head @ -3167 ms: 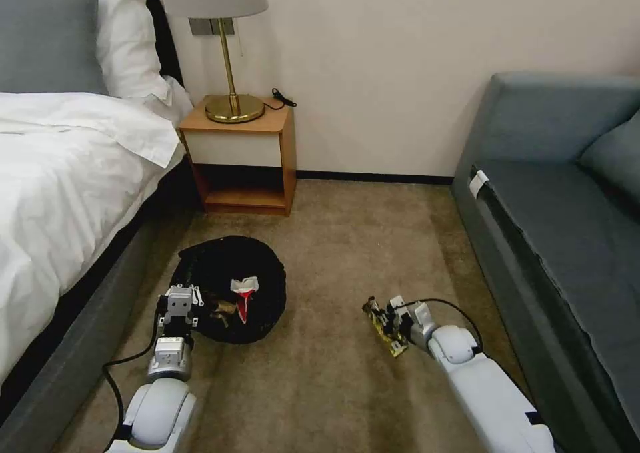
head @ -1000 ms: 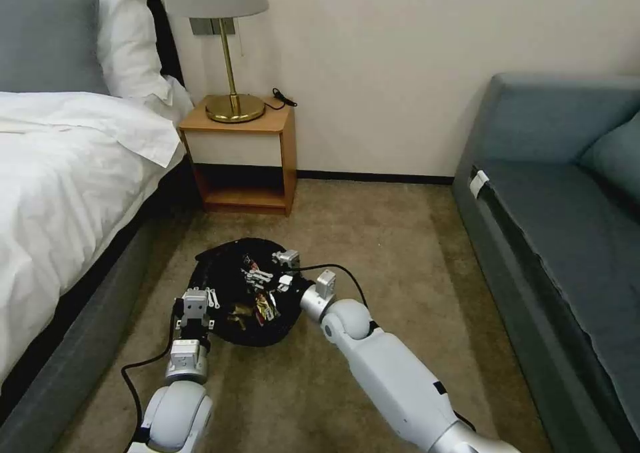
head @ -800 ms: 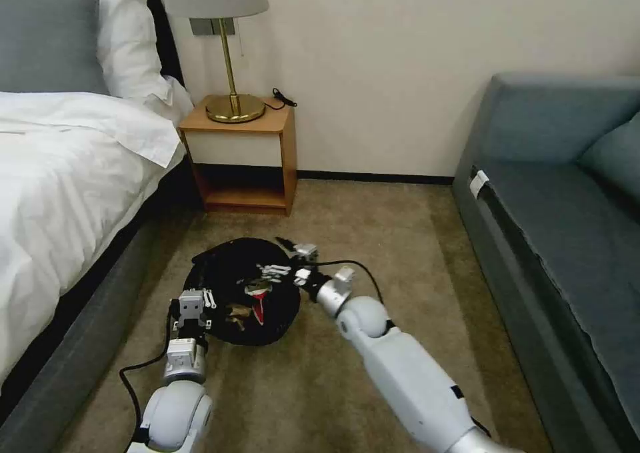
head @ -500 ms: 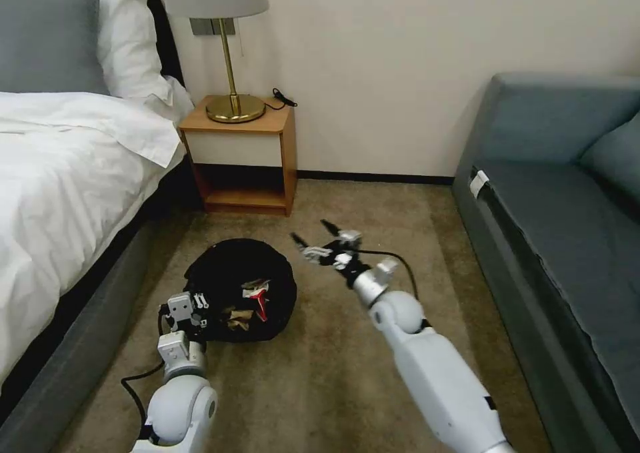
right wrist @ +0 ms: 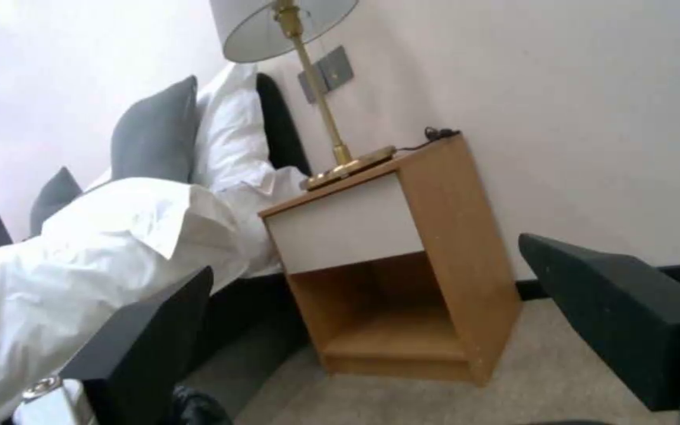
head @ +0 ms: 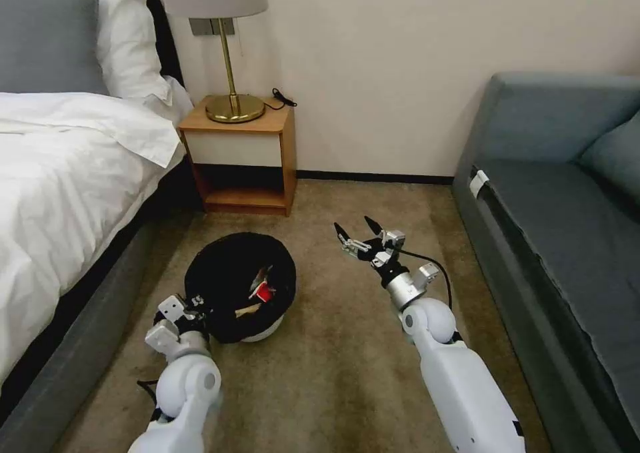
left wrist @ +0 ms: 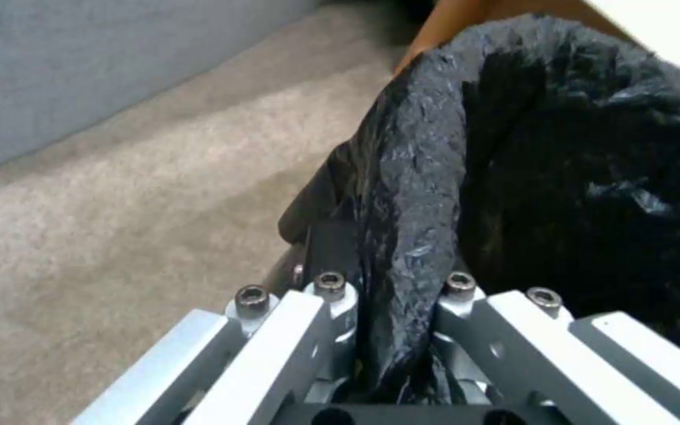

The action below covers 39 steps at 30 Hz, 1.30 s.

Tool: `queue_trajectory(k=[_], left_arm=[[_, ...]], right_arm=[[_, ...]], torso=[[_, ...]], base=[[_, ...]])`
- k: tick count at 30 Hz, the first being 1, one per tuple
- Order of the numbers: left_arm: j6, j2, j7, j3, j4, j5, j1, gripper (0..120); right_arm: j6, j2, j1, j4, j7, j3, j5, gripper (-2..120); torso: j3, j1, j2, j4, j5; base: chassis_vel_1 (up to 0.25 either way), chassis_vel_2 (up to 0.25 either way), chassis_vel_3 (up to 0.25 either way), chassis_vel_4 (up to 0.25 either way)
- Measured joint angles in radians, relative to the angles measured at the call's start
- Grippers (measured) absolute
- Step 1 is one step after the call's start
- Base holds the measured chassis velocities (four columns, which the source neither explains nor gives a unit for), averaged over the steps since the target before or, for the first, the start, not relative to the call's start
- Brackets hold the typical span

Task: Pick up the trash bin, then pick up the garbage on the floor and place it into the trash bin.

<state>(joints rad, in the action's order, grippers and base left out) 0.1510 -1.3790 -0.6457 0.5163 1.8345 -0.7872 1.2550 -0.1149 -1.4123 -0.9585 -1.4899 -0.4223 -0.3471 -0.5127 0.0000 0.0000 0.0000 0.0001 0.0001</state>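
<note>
Bin gripped at its rim by the left gripper, right gripper spread and empty.

Nearest, the left gripper (left wrist: pixel 391 330) is clamped on the black bag liner (left wrist: pixel 419 177) at the rim of the trash bin (head: pixel 261 334), a pinch the left wrist view shows close up. The bin, on the carpet (head: pixel 333 373) beside the bed (head: pixel 60 193), holds the garbage (head: pixel 261 288). Farther out, the right gripper (head: pixel 356 230) hangs wide open, holding nothing, its fingers (right wrist: pixel 615 307) framing the nightstand (right wrist: pixel 403 260) and lamp (right wrist: pixel 309 71).

Head view looks down over carpet (head: pixel 347 373); wrist views sit low, seemingly sharing the nightstand (right wrist: pixel 387 260).
</note>
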Motion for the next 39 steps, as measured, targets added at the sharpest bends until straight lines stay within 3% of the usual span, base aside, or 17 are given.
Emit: queue_trajectory(k=[5, 10, 12, 14, 17, 19, 21, 22, 23, 24, 26, 32, 39], left_arm=[[0.012, 0.016, -0.010, -0.006, -0.024, -0.022, -0.025, 8], [0.009, 0.038, 0.006, -0.017, -0.027, -0.035, -0.040, 28], [0.002, 0.059, 0.052, -0.021, -0.023, 0.014, -0.045, 38], [0.000, 0.061, 0.057, -0.021, -0.023, 0.023, -0.045, 38], [-0.026, 0.088, 0.129, -0.022, -0.023, 0.191, -0.041, 56], [-0.035, 0.095, 0.147, -0.022, -0.022, 0.238, -0.037, 58], [-0.093, 0.113, 0.203, -0.019, -0.020, 0.422, -0.020, 69], [-0.093, 0.113, 0.203, -0.019, -0.020, 0.422, -0.020, 69], [-0.128, 0.119, 0.220, -0.016, -0.018, 0.505, -0.012, 73], [-0.189, 0.129, 0.251, -0.009, 0.003, 0.655, 0.013, 80], [-0.245, 0.136, 0.282, -0.008, 0.054, 0.780, 0.056, 88], [-0.352, 0.122, 0.339, -0.019, 0.120, 0.923, 0.142, 100], [-0.388, 0.098, 0.342, -0.041, 0.150, 1.002, 0.224, 100]], right_arm=[[0.001, -0.002, -0.019, -0.019, -0.017, -0.015, 0.001, 100], [0.009, -0.005, -0.040, -0.043, -0.020, -0.038, 0.011, 100], [0.020, -0.005, -0.052, -0.061, -0.013, -0.054, 0.016, 100], [0.021, -0.005, -0.053, -0.063, -0.011, -0.056, 0.016, 100], [0.023, -0.007, -0.066, -0.077, 0.008, -0.071, 0.024, 100], [0.022, -0.008, -0.069, -0.078, 0.014, -0.076, 0.029, 100], [0.011, -0.016, -0.079, -0.078, 0.048, -0.093, 0.049, 100], [0.011, -0.016, -0.079, -0.078, 0.048, -0.093, 0.049, 100], [0.008, -0.020, -0.085, -0.079, 0.066, -0.100, 0.058, 100], [0.005, -0.026, -0.097, -0.084, 0.089, -0.113, 0.074, 100], [0.005, -0.032, -0.122, -0.102, 0.116, -0.137, 0.105, 100], [0.018, -0.045, -0.231, -0.159, 0.158, -0.183, 0.150, 100], [-0.007, -0.070, -0.343, -0.229, 0.157, -0.205, 0.190, 100]], torso=[[0.000, 0.000, 0.000, -0.0001, -0.0003], [0.000, 0.000, 0.000, 0.0000, 0.0000], [0.000, 0.000, 0.000, -0.0002, -0.0002], [0.000, 0.000, 0.000, -0.0002, -0.0002], [0.000, 0.000, 0.000, -0.0002, -0.0002], [0.000, 0.000, 0.000, -0.0001, -0.0002], [0.000, 0.000, 0.000, -0.0001, -0.0002], [0.000, 0.000, 0.000, -0.0001, -0.0002], [0.000, 0.000, 0.000, -0.0001, -0.0003], [0.000, 0.000, 0.000, -0.0001, -0.0001], [0.000, 0.000, 0.000, 0.0001, 0.0000], [0.000, 0.000, 0.000, -0.0001, -0.0002], [0.000, 0.000, 0.000, -0.0002, 0.0000]], base=[[0.000, 0.000, 0.000, 0.000], [0.000, 0.000, 0.000, 0.000], [0.000, 0.000, 0.000, 0.000], [0.000, 0.000, 0.000, 0.000], [0.000, 0.000, 0.000, 0.000], [0.000, 0.000, 0.000, 0.000], [0.000, 0.000, 0.000, 0.000], [0.000, 0.000, 0.000, 0.000], [0.000, 0.000, 0.000, 0.000], [0.000, 0.000, 0.000, 0.000], [0.000, 0.000, 0.000, 0.000], [0.000, 0.000, 0.000, 0.000], [0.000, 0.000, 0.000, 0.000]])
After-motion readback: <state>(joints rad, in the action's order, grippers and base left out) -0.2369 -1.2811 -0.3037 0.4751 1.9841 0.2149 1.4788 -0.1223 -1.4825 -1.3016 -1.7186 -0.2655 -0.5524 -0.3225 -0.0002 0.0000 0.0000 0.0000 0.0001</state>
